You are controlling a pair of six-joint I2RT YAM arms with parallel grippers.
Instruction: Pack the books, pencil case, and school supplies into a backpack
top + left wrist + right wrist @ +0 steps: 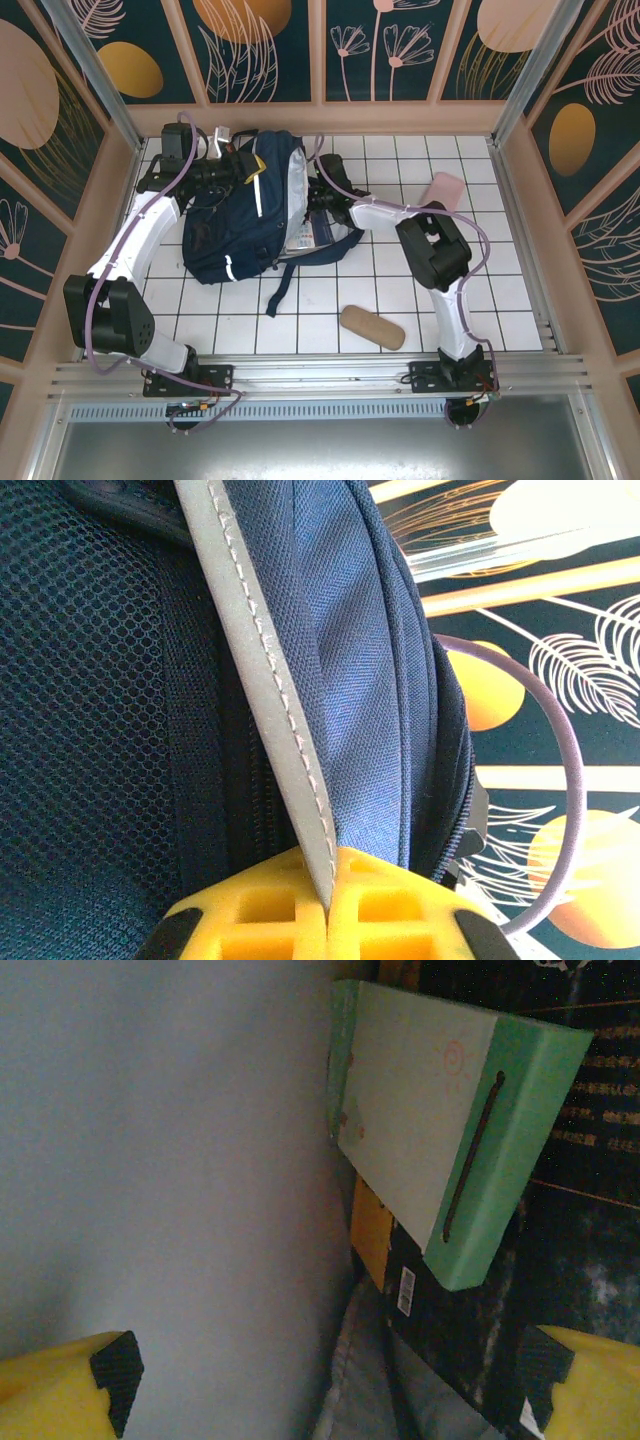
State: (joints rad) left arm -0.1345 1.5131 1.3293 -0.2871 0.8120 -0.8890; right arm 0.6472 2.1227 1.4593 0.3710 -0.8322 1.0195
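The backpack [235,235] is laid toward the far left corner of the table [300,330], its opening turned to the right. The left gripper [328,912] is clamped on a grey strip [268,710] at the bag's edge, fingertips pressed together on it; the mouth is judged to be held up this way. The right gripper [330,1390] is seen at the opening, jaws wide apart, nothing between them. Just ahead of it, inside the bag, a green-white packet [430,1130] is lying on a black book [570,1210], with a yellow book [372,1230] edge seen under the packet. The packet and these books are counted as packed. Two supplies are left on the table: a tan case [372,327] near the near edge, right of centre, and a pink pouch [446,190] toward the right edge on the far half. Key relation for the next pick: the tan case is behind the right gripper, back toward its base, well apart from the bag. Its long axis is run roughly along the near edge, slightly slanted. The right arm is nearer to both items and free, and the left is taken up with the strip. A wrist turn is likely needed so the jaws are set across the case's short side.
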